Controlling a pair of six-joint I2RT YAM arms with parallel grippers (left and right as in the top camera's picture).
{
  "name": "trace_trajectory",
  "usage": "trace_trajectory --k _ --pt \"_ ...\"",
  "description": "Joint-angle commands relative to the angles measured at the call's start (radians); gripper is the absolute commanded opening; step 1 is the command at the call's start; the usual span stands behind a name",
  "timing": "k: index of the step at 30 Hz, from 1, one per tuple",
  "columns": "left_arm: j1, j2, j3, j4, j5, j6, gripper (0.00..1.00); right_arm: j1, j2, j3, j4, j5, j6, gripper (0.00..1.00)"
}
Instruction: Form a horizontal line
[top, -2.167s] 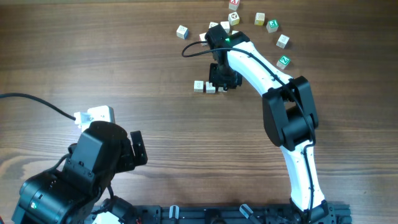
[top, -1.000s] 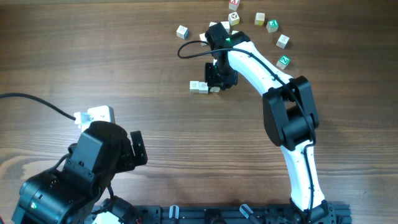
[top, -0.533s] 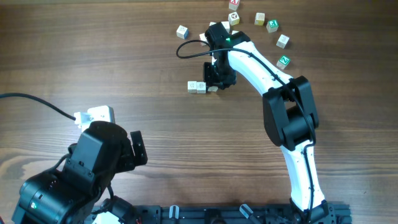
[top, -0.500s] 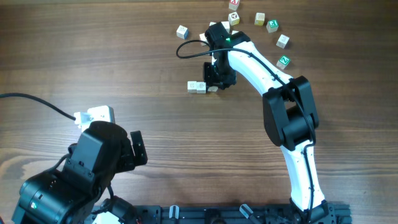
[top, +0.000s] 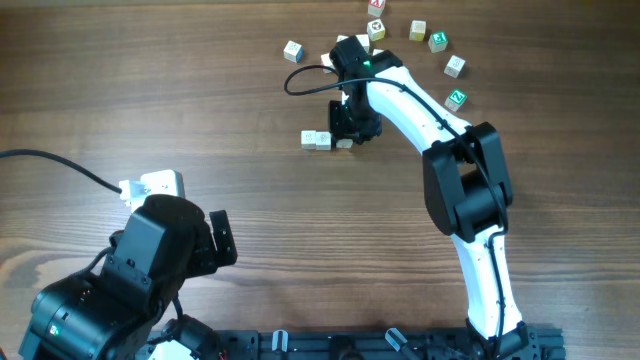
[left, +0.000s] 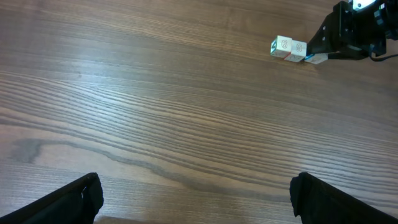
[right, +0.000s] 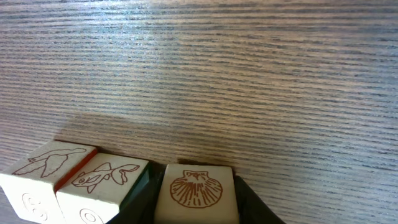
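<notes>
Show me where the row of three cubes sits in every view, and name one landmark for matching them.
Overhead: the row of three cubes lies upper centre, just left of the right claw.
Left wrist: top right, small and far, beside that claw.
Right wrist: along the bottom edge, close up; the claw's fingers flank the shell cube.
Shared landmark: the right claw at the row's end.

Overhead looks straight down on the brown wood-grain table (top: 200, 100); left wrist looks across it from afar, right wrist from very near; all three share the short row of small white picture cubes (top: 325, 140)
</notes>
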Motion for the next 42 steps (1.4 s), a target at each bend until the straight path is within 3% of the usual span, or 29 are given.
trace_trajectory --k 1,21,25,30,32,36,39,40,42 --pt "0.006 -0.002 -0.004 0.002 0.005 -0.018 1.0 0.002 0.009 0.021 0.011 -0.056 -0.029 0.3" --pt "0.006 -0.002 -0.004 0.002 0.005 -0.018 1.0 0.002 0.009 0.021 0.04 -0.09 -0.076 0.31" --pt "0.006 -0.002 -0.004 0.002 0.005 -0.018 1.0 0.002 0.009 0.021 0.034 -0.024 -0.077 0.45" --pt "0.006 -0.002 -0.004 0.002 0.005 -0.018 1.0 0.002 0.009 0.021 0.033 0.013 -0.082 0.47" --pt "0.006 -0.002 -0.004 0.002 0.005 -0.018 1.0 0.002 0.009 0.021 0.026 0.024 -0.088 0.46" --pt "0.006 -0.002 -0.004 0.002 0.005 -0.018 1.0 0.002 0.009 0.021 0.016 0.026 -0.137 0.29" --pt "0.006 -0.002 -0.004 0.002 0.005 -0.018 1.0 0.002 0.009 0.021 0.008 0.026 -0.214 0.26" --pt "0.006 -0.002 -0.004 0.003 0.005 -0.018 1.0 0.002 0.009 0.021 0.006 0.026 -0.233 0.26" --pt "0.006 -0.002 -0.004 0.002 0.005 -0.018 1.0 0.002 0.009 0.021 0.001 0.026 -0.244 0.4"
